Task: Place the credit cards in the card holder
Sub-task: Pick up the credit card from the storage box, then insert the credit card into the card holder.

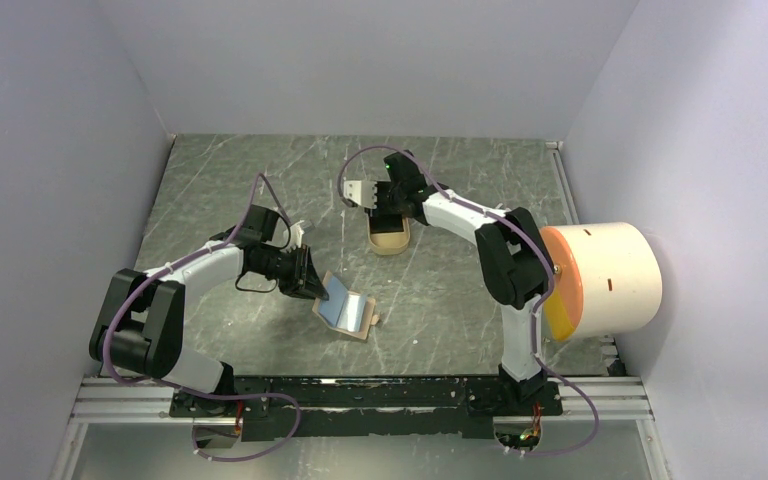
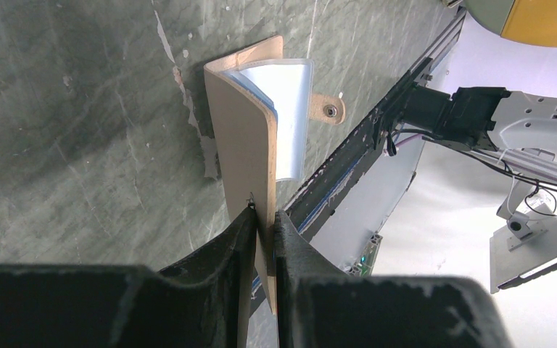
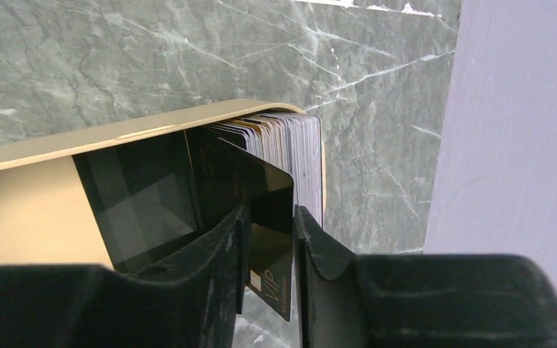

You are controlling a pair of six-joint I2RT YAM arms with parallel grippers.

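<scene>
The card holder [image 1: 348,312], a tan wallet, lies open near the table's middle with its bluish-silver inside up. My left gripper [image 1: 310,280] is shut on one raised tan flap [image 2: 246,130]. In the left wrist view the fingers [image 2: 263,212] pinch that flap, and the silver lining [image 2: 290,109] and closing tab [image 2: 328,110] show beyond. My right gripper [image 1: 385,210] hangs over the oblong tan tray [image 1: 388,240]. In the right wrist view it [image 3: 270,210] is closing on a black credit card [image 3: 261,174] marked VIP, tilted out of a stack of several cards [image 3: 301,152] standing in the tray [image 3: 152,127].
A large white drum with an orange face [image 1: 610,280] stands at the right edge beside the right arm. Pale walls enclose the table on three sides. A metal rail [image 1: 360,395] with the arm bases runs along the front.
</scene>
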